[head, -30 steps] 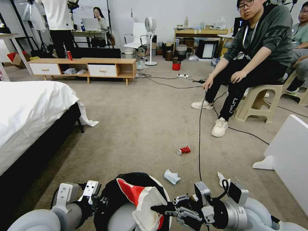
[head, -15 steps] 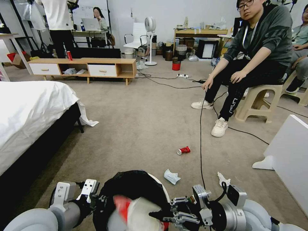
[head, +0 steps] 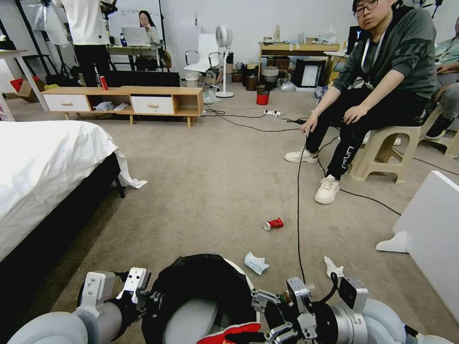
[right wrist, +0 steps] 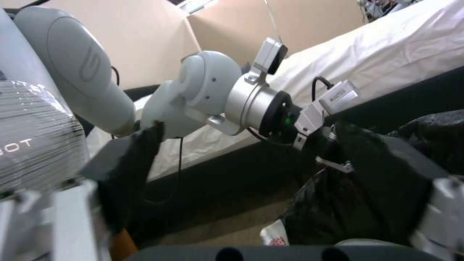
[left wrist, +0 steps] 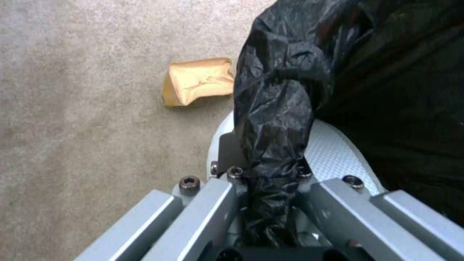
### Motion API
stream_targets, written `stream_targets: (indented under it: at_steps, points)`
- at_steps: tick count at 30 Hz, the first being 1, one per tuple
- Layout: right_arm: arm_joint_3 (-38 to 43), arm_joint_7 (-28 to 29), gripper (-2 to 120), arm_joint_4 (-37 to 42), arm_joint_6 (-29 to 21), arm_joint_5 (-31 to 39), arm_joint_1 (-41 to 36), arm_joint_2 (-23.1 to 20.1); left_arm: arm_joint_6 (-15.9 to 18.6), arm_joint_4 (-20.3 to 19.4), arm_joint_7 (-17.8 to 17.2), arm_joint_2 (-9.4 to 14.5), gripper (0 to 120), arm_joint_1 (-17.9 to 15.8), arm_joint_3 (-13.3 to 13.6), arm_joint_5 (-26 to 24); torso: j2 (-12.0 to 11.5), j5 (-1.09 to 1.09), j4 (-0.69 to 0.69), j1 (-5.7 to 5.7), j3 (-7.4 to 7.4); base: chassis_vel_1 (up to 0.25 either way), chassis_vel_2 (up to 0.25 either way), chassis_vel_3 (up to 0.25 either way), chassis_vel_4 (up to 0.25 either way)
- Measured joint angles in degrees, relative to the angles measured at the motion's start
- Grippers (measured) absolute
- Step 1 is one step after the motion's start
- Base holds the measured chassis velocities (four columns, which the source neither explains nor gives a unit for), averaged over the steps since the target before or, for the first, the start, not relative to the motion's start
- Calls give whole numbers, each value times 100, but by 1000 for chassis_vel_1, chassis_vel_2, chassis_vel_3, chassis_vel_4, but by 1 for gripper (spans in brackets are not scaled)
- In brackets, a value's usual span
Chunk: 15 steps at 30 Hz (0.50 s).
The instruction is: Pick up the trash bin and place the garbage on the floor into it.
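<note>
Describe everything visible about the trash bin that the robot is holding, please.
The trash bin is round, of white plastic, lined with a crinkly black bag folded over its rim. It sits low in the head view, between the arms. The left end effector is shut on the bagged rim. The right end effector is open beside the other rim, with a red packet at its mouth.

Across the frame the left arm (right wrist: pixel 208 98) reaches to the trash bin (right wrist: pixel 386 188), its left tool (right wrist: pixel 333 152) pressed against the bin's crinkly black bag at the rim. Behind the arm lies a bed (right wrist: pixel 386 54) with white sheets over a dark base. Close to the lens, the right tool (right wrist: pixel 270 203) stands spread wide, a dark finger (right wrist: pixel 130 159) on each side, above the floor (right wrist: pixel 227 224).
</note>
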Motion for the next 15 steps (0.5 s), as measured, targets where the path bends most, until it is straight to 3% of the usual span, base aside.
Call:
stream_targets:
  at_steps: [3,10,15]
  points:
    - [-2,24,99,0,0,-14,-5,19,0,-37,-6,-24,1,37,0,-12,0,0,0,0,0,0,0,0,0]
    - [-24,41,100,11,0,-19,7,36,0,-85,-30,-53,1,169,-30,-82,0,0,0,0,0,0,0,0,0]
    - [-19,57,100,44,3,-8,10,31,0,-177,-245,-84,1,311,-48,-595,0,0,0,0,0,0,0,0,0]
